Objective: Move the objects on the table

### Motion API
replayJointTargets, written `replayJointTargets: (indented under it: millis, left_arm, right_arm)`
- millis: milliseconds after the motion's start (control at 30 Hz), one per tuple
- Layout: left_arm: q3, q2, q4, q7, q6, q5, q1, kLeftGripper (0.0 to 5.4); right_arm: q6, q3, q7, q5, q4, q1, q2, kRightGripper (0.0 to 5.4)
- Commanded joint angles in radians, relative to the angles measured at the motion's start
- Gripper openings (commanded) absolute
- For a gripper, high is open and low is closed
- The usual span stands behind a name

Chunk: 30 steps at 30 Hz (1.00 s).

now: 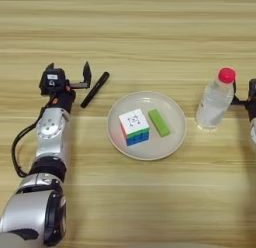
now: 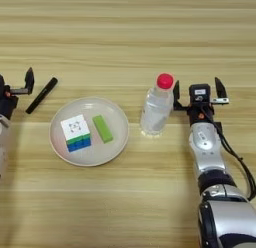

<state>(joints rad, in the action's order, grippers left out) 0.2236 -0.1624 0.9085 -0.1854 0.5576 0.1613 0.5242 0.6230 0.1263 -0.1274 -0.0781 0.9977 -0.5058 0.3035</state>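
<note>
My left gripper [image 1: 68, 72] stands open at the table's left, with nothing between its fingers. The black marker pen [image 1: 95, 89] lies slanted just right of its right finger, outside the jaws. The white-topped puzzle cube [image 1: 134, 127] and the green block [image 1: 159, 122] lie side by side inside the round white plate [image 1: 116, 137]. Right of the plate, the clear bottle [image 2: 156, 112] with a red cap [image 2: 165, 81] stands upright. My right gripper [image 2: 198, 88] is open just right of the bottle, its left finger close beside it; the bottle is not between the fingers.
The wooden table [image 1: 150, 32] stretches wide behind the things and in front of the plate. Both silver forearms reach in from the near edge, left arm [image 1: 50, 137] and right arm [image 2: 205, 147].
</note>
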Motion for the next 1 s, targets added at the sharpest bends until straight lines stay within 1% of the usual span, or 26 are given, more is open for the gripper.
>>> replayJointTargets:
  millis: [33,800,1000]
  left_arm:
    - [-0.002,-0.003,0.003,0.002,0.005,-0.006,0.013,5.4]
    - [-0.006,0.003,-0.005,0.008,0.003,-0.009,0.011,5.4]
    - [-0.008,0.005,-0.012,0.012,0.001,-0.009,0.007,5.4]
  right_arm:
    - [0.01,-0.001,-0.009,-0.006,0.005,-0.017,0.004,5.37]
    - [0.012,0.0,-0.004,-0.007,0.004,-0.015,0.01,5.37]
    - [0.015,0.004,0.013,0.002,0.0,-0.013,0.011,5.37]
